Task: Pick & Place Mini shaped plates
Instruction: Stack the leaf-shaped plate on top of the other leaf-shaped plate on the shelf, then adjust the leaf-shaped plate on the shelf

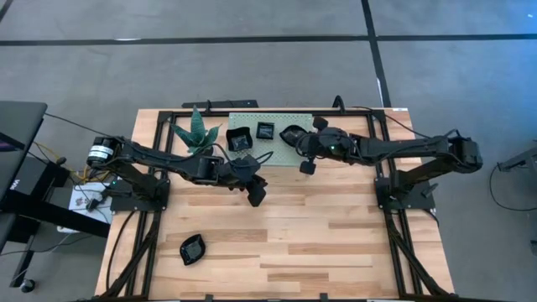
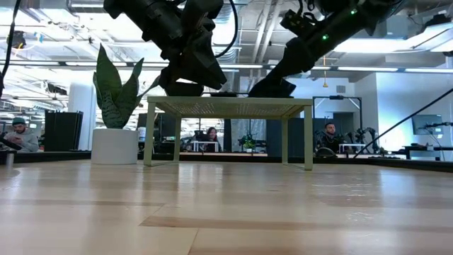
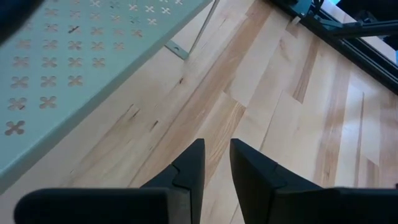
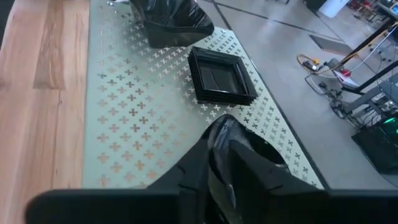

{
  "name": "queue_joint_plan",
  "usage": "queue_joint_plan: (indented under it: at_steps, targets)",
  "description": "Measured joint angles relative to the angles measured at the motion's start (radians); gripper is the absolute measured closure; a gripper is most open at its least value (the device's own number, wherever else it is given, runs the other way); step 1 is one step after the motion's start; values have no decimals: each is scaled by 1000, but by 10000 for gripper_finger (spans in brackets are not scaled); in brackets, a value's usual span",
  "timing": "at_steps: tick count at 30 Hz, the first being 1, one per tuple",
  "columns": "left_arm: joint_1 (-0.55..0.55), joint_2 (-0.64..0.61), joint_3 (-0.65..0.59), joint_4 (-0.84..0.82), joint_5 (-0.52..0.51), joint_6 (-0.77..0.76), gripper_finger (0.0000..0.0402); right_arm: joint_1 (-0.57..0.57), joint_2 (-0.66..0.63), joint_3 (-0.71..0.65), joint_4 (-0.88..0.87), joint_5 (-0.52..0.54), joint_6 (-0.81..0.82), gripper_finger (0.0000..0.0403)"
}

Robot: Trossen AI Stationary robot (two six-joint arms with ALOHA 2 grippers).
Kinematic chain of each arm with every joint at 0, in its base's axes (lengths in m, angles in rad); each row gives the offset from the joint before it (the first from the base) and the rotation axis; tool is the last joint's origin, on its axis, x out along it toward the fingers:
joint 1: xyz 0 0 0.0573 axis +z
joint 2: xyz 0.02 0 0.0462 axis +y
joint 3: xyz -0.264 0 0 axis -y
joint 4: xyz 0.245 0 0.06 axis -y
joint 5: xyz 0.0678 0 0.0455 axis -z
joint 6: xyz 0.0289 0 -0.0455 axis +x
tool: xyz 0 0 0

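The right gripper point(image 4: 227, 158) is poised over the right part of the pale green perforated stand point(image 1: 270, 149), and between its jaws the glossy rim of a wavy black plate point(image 4: 233, 146) is seen; whether the plate is pinched or just being let go cannot be told. The dish lies directly under and between these jaws, resting on or just above the stand's top. Just beyond it, toward the left of the stand, a square black plate point(image 4: 219, 76) with a stepped rim sits flat, and past that a larger black dish point(image 4: 171, 25) with raised sides.

The left gripper point(image 3: 214, 165) hangs over bare counter point(image 1: 336, 243) just near the stand's front edge, its jaws slightly spread with nothing between them. One lobed black plate point(image 1: 192, 249) lies alone near the front left of the counter, well apart from both arms; the left arm is clearly the nearer one, and the plate lies nearward and to the left of its jaws. A potted green plant point(image 1: 196, 134) stands at the stand's left end.

The plates look hard, smooth and shiny; the stand is thin sheet punched with small crosses; the counter is pale planked wood.
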Motion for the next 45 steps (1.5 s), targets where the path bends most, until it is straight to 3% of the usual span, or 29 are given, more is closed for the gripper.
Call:
queue_joint_plan:
  at_steps: [12, 19, 24, 29, 38, 45]
  targets:
    - [-43, 0, 0, 6, 57, -29, 325, 104, -4, 13, 36, 7, -50, 293]
    - [-161, 1, 0, 30, 98, -30, 325, 192, -5, 59, -38, 148, -56, 295]
    - [-225, 1, 0, 53, 68, -30, 325, 158, -3, 54, -170, 196, 24, 305]
    - [-241, 1, 0, 58, 44, -30, 325, 96, -3, 54, -187, 239, 43, 315]
    - [-234, 1, 0, 60, 40, -28, 325, 6, -2, 53, -196, 159, 76, 318]
    - [-235, 1, 0, 60, 41, -27, 325, 63, -3, 53, -195, 158, 80, 318]
